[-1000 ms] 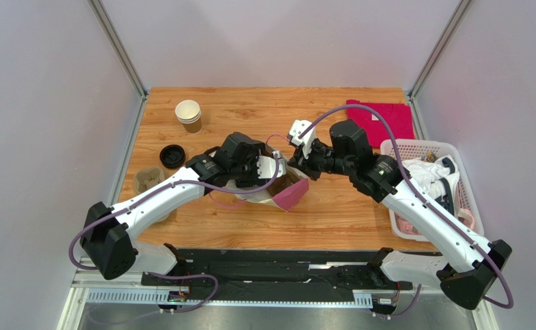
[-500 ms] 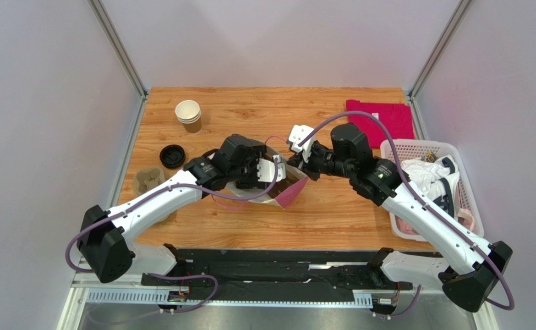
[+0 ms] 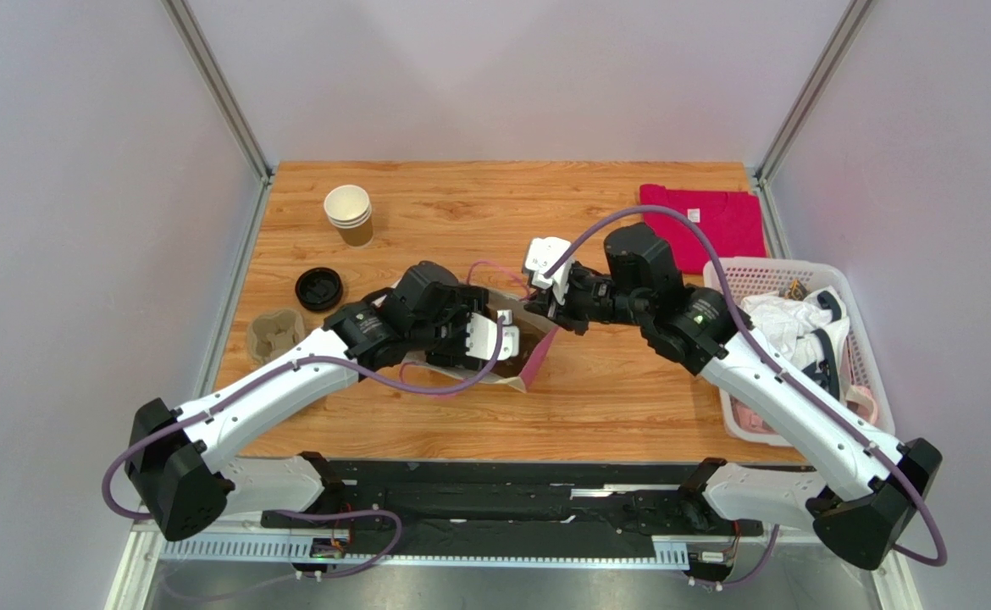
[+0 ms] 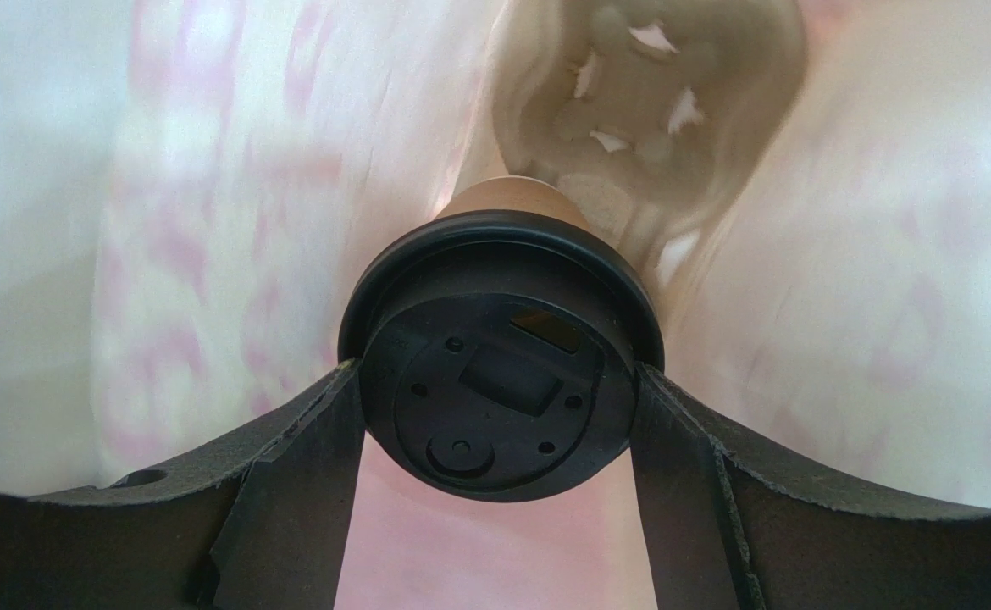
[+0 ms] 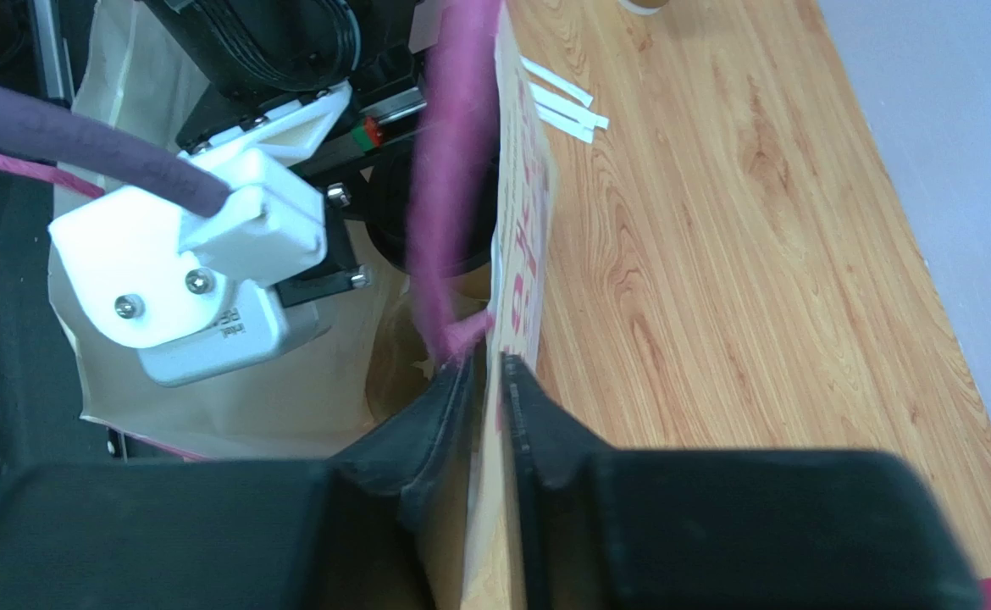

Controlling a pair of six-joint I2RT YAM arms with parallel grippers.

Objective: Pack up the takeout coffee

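moved: left tool (image 4: pixel 498 394) and bag (image 3: pixel 529 360), now further left
left tool: spread, clamping coffee cup (image 4: pixel 513 203) by its lid, inside bag
right tool (image 5: pixel 485 381): opening around bag rim

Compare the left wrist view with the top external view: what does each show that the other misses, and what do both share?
Left wrist only: the takeout coffee, black lid facing the camera, gripped between the left claw fingers inside the paper bag. Top external only: a spare black lid, stacked cups, a pink cloth and a white basket. Both: the paper bag.
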